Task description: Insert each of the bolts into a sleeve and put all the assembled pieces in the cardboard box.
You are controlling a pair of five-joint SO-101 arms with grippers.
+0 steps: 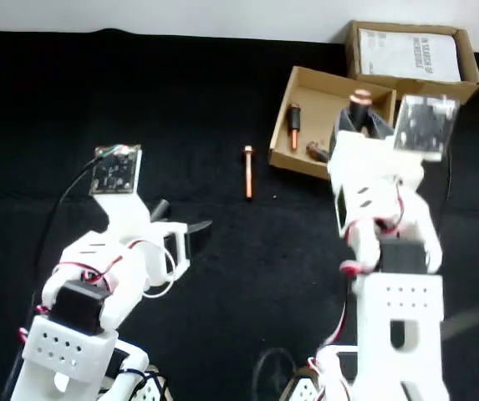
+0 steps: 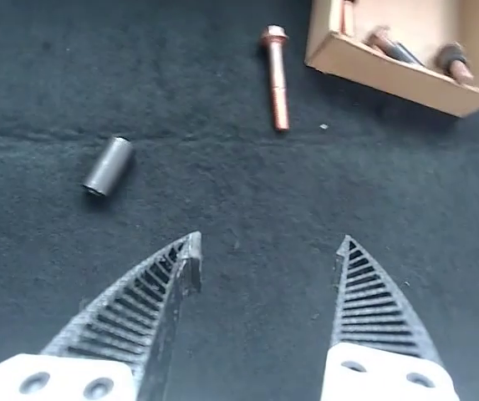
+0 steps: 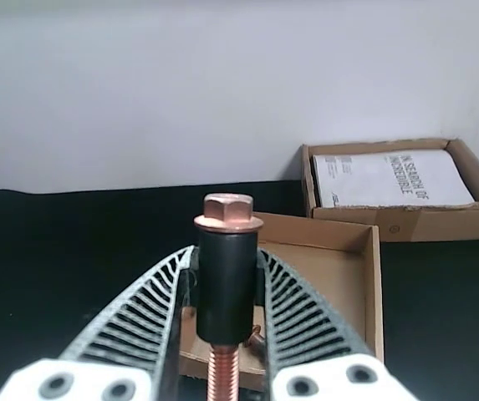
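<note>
My right gripper (image 3: 226,261) is shut on a black sleeve (image 3: 226,288) with a copper bolt (image 3: 228,211) through it, held upright. In the high view this piece (image 1: 359,104) hangs over the open cardboard box (image 1: 282,138). Three assembled pieces (image 1: 294,125) (image 1: 316,151) lie inside the box. A loose copper bolt (image 1: 248,171) (image 2: 276,77) lies on the black cloth left of the box. A grey sleeve (image 2: 108,165) lies on its side nearby. My left gripper (image 2: 268,259) (image 1: 187,236) stands open and empty, short of both.
A second cardboard box (image 1: 465,58) (image 3: 398,219) holding a printed sheet sits behind the first, at the table's far right edge against the white wall. Black cloth covers the table. Cables trail from both arm bases at the front.
</note>
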